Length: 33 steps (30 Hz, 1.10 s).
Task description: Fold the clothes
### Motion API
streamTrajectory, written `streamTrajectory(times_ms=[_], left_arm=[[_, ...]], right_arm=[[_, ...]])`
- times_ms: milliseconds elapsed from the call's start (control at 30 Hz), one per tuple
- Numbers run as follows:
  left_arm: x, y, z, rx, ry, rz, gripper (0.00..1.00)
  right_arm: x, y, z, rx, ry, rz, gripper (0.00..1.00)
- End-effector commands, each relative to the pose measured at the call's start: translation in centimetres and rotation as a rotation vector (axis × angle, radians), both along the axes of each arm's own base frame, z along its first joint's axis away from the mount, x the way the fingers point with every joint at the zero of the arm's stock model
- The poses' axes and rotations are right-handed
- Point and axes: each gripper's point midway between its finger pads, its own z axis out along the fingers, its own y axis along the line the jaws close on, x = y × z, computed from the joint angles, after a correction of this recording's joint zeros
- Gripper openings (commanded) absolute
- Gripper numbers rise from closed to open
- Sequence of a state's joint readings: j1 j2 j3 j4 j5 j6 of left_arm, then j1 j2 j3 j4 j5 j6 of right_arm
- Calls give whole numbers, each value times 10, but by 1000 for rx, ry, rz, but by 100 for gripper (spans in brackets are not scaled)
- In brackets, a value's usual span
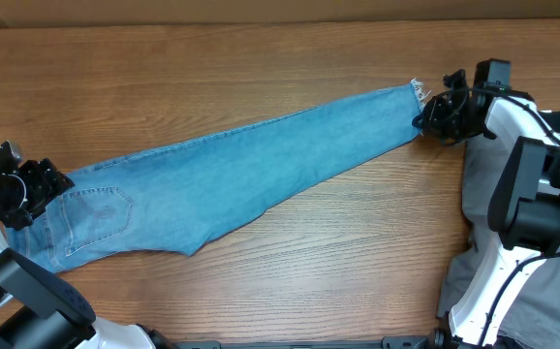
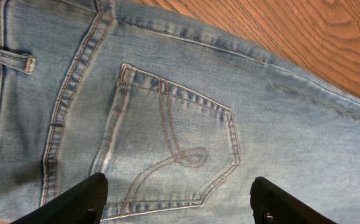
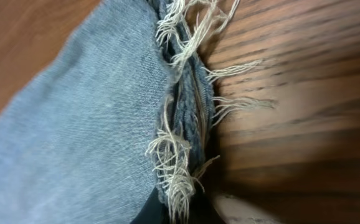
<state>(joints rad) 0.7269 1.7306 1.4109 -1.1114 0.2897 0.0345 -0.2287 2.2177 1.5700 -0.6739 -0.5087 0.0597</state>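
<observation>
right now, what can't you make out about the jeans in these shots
- Waistband of the jeans: overhead, the left fingers partly cover it; left wrist view cuts it at the frame edge.
- Second leg: overhead shows one leg only; any other is hidden beneath.
- Right fingers on the frayed hem: right wrist view, bottom edge cuts the contact off; overhead, too small.

Jeans (image 1: 232,170) diagonally across the table (image 1: 261,58)

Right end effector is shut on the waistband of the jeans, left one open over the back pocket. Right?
Not quite. The right end effector is shut on the frayed ankle hem of the jeans, not the waistband; the right wrist view shows it. The left end effector is open over the back pocket.
</observation>
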Motion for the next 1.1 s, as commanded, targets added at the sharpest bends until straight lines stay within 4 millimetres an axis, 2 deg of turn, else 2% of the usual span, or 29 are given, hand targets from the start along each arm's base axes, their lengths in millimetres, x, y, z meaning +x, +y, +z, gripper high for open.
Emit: streamTrajectory(times_ms=[0, 100, 200, 300, 467, 500, 667, 800, 900, 1067], left_arm=[[8, 2, 10, 14, -37, -30, 74], [11, 5, 21, 21, -51, -28, 73], [15, 6, 37, 26, -69, -30, 73], [19, 5, 51, 20, -96, -34, 73], [29, 2, 71, -1, -164, -44, 73], [34, 0, 82, -18, -200, -48, 73], [40, -1, 120, 0, -267, -60, 73], [43, 2, 155, 39, -316, -49, 74], [45, 0, 183, 55, -369, -40, 75], [48, -11, 232, 81, -486, -74, 75]], right_arm=[[24, -35, 53, -8, -115, -96, 4], [26, -62, 93, -18, -174, -163, 4], [21, -76, 129, -38, -218, -181, 4], [9, -73, 164, -81, -268, -122, 4], [-5, -48, 221, -140, -374, -46, 4], [-10, -39, 243, -158, -418, -34, 4], [-30, -3, 299, -167, -537, 13, 4], [-50, 51, 331, -101, -584, 77, 4], [-64, 102, 335, -44, -570, 163, 4], [-85, 187, 326, 29, -511, 299, 4]])
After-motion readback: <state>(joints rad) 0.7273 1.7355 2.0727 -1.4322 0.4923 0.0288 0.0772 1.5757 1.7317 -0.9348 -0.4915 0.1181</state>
